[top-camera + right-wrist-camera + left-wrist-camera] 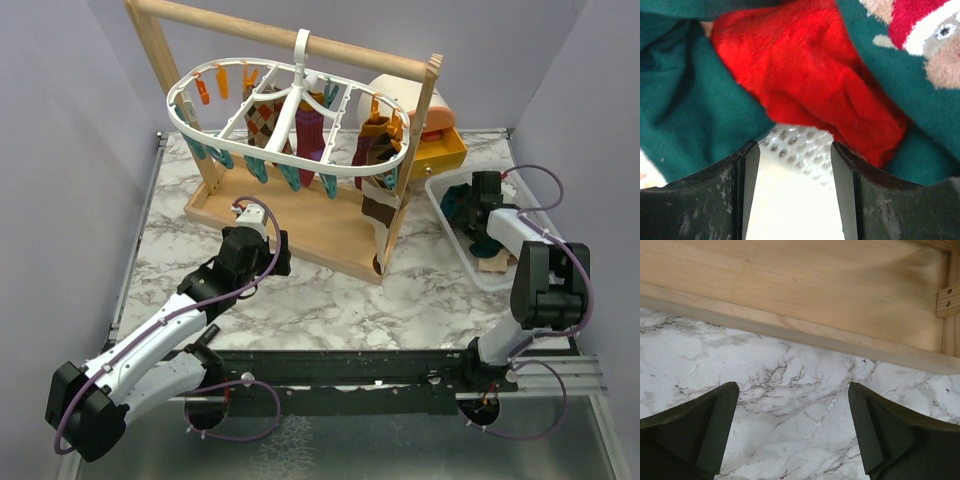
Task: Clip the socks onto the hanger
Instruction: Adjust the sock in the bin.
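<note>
The white oval hanger (232, 138) hangs from the wooden rack's bar. An argyle sock (266, 118), a maroon sock (309, 132) and a brown sock (372, 148) hang from its clips, and a brown-and-white sock (381, 207) hangs lower at its right end. My left gripper (279, 257) is open and empty low over the marble table, just in front of the rack's tray; its open fingers (715, 425) frame bare marble. My right gripper (461, 210) is down in the white basket, open (796, 150), its tips against a red sock (810, 85) and a teal sock (685, 110), with the basket floor between them.
The wooden rack's tray (800, 290) lies right ahead of the left gripper. The white basket (452, 248) stands at the right, and holds a green sock with a red-hatted figure (920, 65). A yellow tray (443, 152) with a pale rounded object (400, 98) sits behind the basket.
</note>
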`<state>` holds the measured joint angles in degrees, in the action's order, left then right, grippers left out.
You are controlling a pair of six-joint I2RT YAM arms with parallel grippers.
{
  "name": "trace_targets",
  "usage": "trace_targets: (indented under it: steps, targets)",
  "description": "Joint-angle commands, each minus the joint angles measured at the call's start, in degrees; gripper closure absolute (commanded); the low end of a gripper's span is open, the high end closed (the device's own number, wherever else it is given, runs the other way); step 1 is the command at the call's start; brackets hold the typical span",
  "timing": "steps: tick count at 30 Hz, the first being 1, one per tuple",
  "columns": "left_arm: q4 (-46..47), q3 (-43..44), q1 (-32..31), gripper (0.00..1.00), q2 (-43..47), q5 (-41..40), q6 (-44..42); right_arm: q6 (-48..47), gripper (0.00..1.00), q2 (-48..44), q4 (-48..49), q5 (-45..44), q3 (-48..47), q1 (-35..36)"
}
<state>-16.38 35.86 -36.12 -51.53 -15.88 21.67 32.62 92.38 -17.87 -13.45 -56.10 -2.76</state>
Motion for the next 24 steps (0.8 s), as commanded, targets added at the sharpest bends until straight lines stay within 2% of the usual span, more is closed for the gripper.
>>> trace_targets:
  steps: [1,7,11,13,15,19,24]
  targets:
    - [-0.5,0.2,0.0,0.01,0.7,0.1,-0.4,-0.1,0.32,4.2,1.0,-4.1,-2.8,-0.4]
    - [-0.5,0.1,0.0,0.01,0.6,0.1,-0.4,0.2,0.22,8.4,0.4,-7.7,-4.9,-0.9]
    - [-0.3,0.2,-0.1,0.01,0.4,0.0,-0.6,1.0,0.22,11.8,-0.9,-6.8,-4.7,-1.4]
    - [-0.3,0.3,0.0,0.01,0.1,0.0,-0.7,1.7,0.25,13.1,-0.8,-5.5,-3.5,-1.5]
    - [-0.3,0.3,0.0,0.01,0.0,0.1,-0.7,1.9,0.34,13.1,0.6,-4.1,-1.4,-1.6]
    - [-0.1,0.4,0.0,0.01,0.2,0.1,-0.8,2.0,0.65,13.0,1.8,-2.2,0.7,-1.6]
    - [0.0,0.3,0.0,0.01,0.5,0.4,-0.8,1.9,0.93,11.5,1.0,-1.9,0.4,-1.9]
